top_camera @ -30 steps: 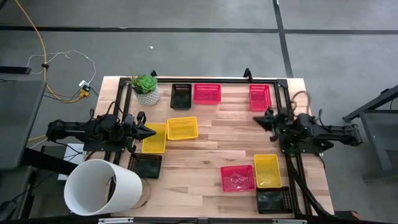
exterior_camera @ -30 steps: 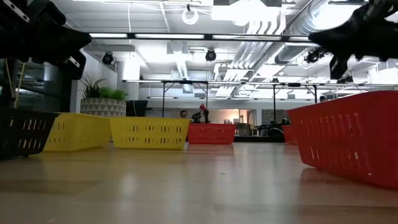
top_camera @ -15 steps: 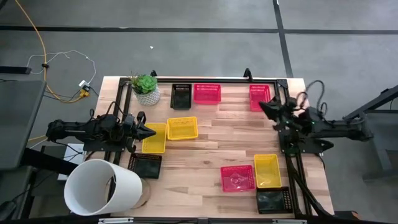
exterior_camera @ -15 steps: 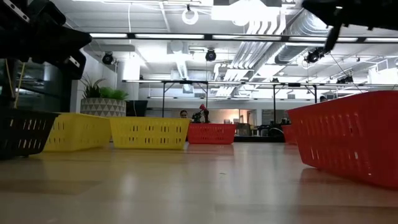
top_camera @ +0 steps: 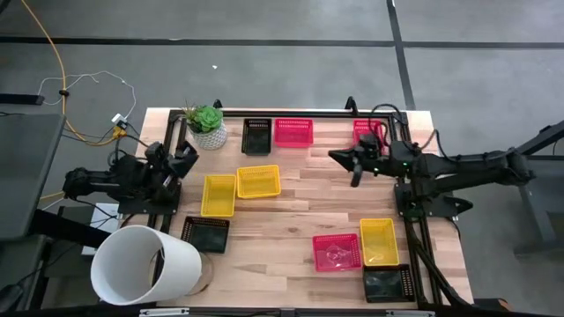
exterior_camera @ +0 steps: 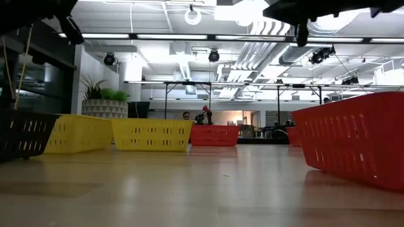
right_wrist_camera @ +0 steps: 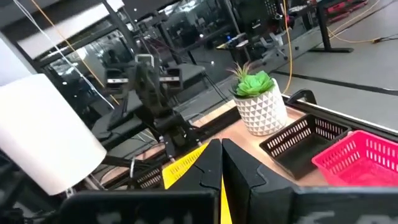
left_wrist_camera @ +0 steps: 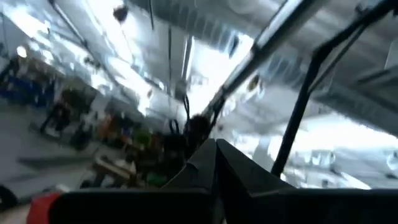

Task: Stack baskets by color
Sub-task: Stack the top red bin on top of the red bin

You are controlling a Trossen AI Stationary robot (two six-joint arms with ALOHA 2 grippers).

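Observation:
Several baskets rest flat on the wooden table (top_camera: 300, 202). Along the far edge are a black one (top_camera: 256, 136) and two pink ones (top_camera: 293, 133) (top_camera: 367, 134). Left of centre lie two yellow ones (top_camera: 258, 181) (top_camera: 218, 195) and a black one (top_camera: 205, 234). Near the front right are a pink (top_camera: 337, 252), a yellow (top_camera: 379, 242) and a black one (top_camera: 386, 283). My left gripper (top_camera: 189, 151) is shut and tipped upward at the left edge. My right gripper (top_camera: 334, 157) is shut, level, above the table's far middle. Neither holds anything.
A potted green plant (top_camera: 206, 126) stands at the far left corner, beside the black basket. A large white cylinder (top_camera: 145, 264) lies at the near left corner. Black frame rails run along the left, far and right edges. Bare wood shows in the middle.
My right gripper has risen and reached from the right edge toward the table's middle, staying shut and level. My left gripper has lifted and tipped upward, drawing back from the yellow basket toward the left edge. No basket has moved.

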